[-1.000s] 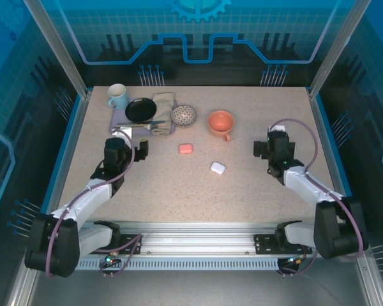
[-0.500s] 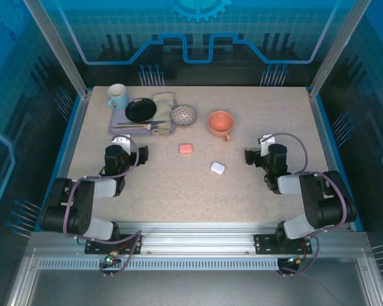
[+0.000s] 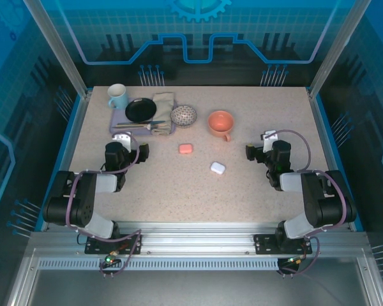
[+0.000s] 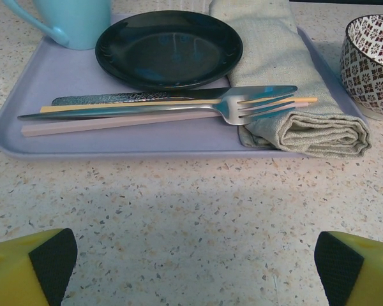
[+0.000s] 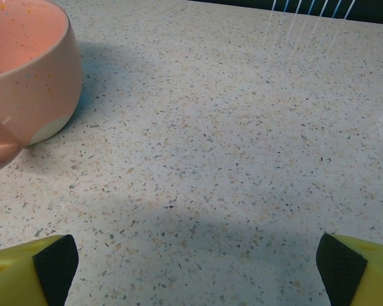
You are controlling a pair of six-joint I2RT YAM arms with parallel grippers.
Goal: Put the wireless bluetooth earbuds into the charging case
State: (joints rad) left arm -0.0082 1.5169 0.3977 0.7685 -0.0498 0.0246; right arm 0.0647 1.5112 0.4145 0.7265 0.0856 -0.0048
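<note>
A salmon-pink pebble-shaped charging case (image 3: 186,148) and a white one (image 3: 217,168) lie closed on the speckled table, mid-table. The tiny earbuds are out of view. My left gripper (image 3: 133,148) hovers low at the left, short of the tray, jaws wide open over bare table; its yellow fingertips (image 4: 25,268) sit at the left wrist view's bottom corners. My right gripper (image 3: 258,153) hovers low at the right, open and holding nothing, its fingertips (image 5: 32,268) also at the corners. Both cases lie between the two grippers, apart from each.
A lavender tray (image 4: 115,143) holds a blue mug (image 3: 117,96), black plate (image 4: 169,48), folded napkin (image 4: 293,95), fork (image 4: 179,109) and chopsticks. A patterned bowl (image 3: 184,115) and an orange-pink cup (image 5: 22,76) stand behind the cases.
Both arms have folded back and down toward their bases; the grippers now hover low over the table. The cases have not moved.
</note>
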